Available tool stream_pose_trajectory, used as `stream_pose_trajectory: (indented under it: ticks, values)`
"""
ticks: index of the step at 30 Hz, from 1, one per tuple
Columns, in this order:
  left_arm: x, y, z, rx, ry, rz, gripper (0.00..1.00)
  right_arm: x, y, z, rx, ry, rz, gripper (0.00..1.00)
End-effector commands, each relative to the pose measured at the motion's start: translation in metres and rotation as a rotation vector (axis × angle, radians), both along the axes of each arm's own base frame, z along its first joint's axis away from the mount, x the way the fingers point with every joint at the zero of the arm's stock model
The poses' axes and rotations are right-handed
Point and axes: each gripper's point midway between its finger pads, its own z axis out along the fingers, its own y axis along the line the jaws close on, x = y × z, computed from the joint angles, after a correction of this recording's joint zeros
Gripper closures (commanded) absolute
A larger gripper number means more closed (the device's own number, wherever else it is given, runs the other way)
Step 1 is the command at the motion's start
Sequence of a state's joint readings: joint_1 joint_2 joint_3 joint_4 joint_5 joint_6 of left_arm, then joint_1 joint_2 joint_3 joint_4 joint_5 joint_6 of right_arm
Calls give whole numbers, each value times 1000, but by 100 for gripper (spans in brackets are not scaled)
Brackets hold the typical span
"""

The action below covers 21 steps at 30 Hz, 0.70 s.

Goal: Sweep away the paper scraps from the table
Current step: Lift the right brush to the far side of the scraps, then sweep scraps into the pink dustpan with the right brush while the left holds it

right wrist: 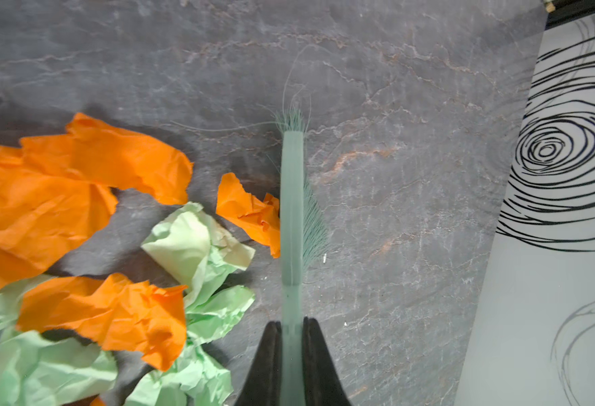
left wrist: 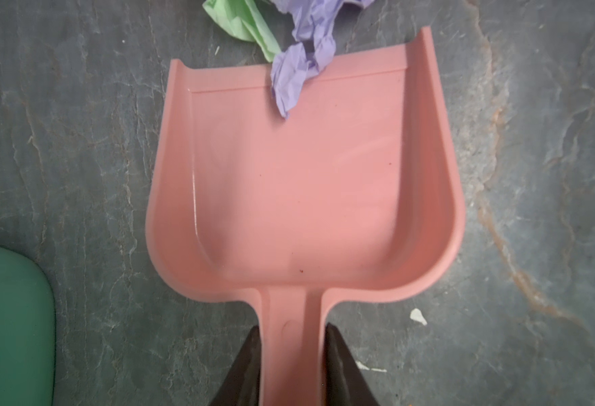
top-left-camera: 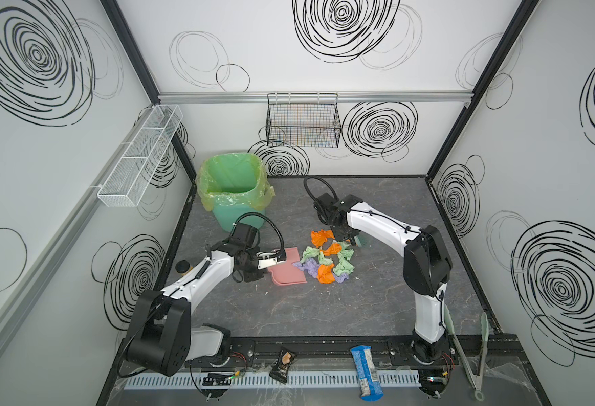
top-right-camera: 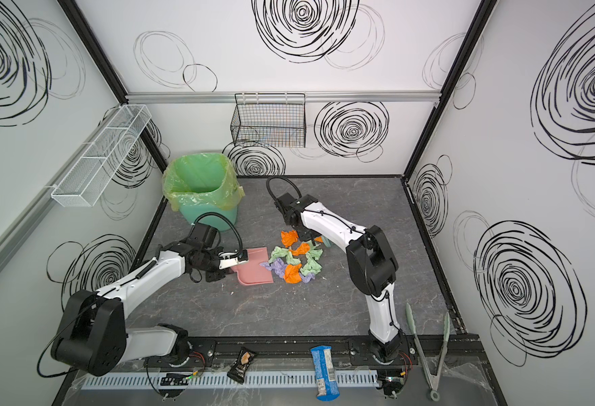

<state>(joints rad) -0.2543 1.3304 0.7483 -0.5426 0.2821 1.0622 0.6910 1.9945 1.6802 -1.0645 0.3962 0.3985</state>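
Several crumpled paper scraps [top-left-camera: 327, 260] [top-right-camera: 294, 262] in orange, pale green and lavender lie bunched mid-table [top-left-camera: 324, 316]. A pink dustpan [top-left-camera: 287, 272] [top-right-camera: 254, 270] [left wrist: 299, 182] lies flat at their left, mouth toward them. My left gripper [top-left-camera: 275, 261] [top-right-camera: 238, 262] [left wrist: 292, 330] is shut on its handle. One lavender scrap [left wrist: 289, 81] overlaps the pan's front lip, with a green scrap [left wrist: 243, 21] just beyond. At the pile's far right, my right gripper [top-left-camera: 349, 236] [top-right-camera: 311, 239] [right wrist: 292, 325] is shut on a pale green brush [right wrist: 292, 211]. Its bristles touch a small orange scrap [right wrist: 250, 214].
A green bin [top-left-camera: 232, 189] [top-right-camera: 201, 186] with a yellowish liner stands at the back left, close behind the left arm. Tongs [top-left-camera: 465, 348], a blue snack wrapper [top-left-camera: 366, 372] and a dark snack packet [top-left-camera: 282, 363] lie along the front. A small dark jar [top-left-camera: 183, 266] sits at the left edge.
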Motion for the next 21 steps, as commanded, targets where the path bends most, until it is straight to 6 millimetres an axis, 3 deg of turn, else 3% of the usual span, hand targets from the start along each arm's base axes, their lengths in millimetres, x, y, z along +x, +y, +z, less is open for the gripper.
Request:
stream_pose_trajectory:
  ticks: [1,10,21]
  values:
    - [6,-9,3,-11,-13,6,100,-19,23,-8,58,42,17,100]
    - [11,-28,-2,-22,-7,-7,100,-49,78,13,188,35,115,100]
    - [17,-46,-1,-55,0,-14,100,-68,120,40,336,35,184,100]
